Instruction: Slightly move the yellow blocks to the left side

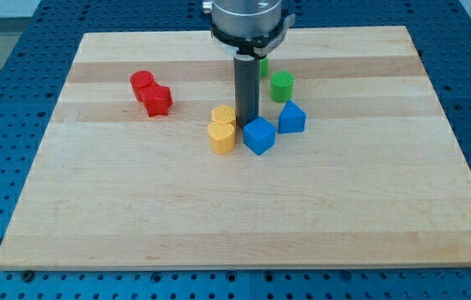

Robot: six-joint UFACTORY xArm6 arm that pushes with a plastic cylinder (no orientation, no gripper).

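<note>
Two yellow blocks sit together near the board's middle: a rounded one [224,115] at the back and a heart-like one [221,137] in front of it. My tip [245,125] stands just to the right of the back yellow block, touching or nearly touching it, between the yellow blocks and a blue cube [259,135].
A second blue block [292,118] lies right of the cube. A green cylinder [282,86] and a partly hidden green block [263,67] sit behind the rod. A red cylinder [142,83] and a red block [158,101] lie at the left. The wooden board [235,217] rests on a blue perforated table.
</note>
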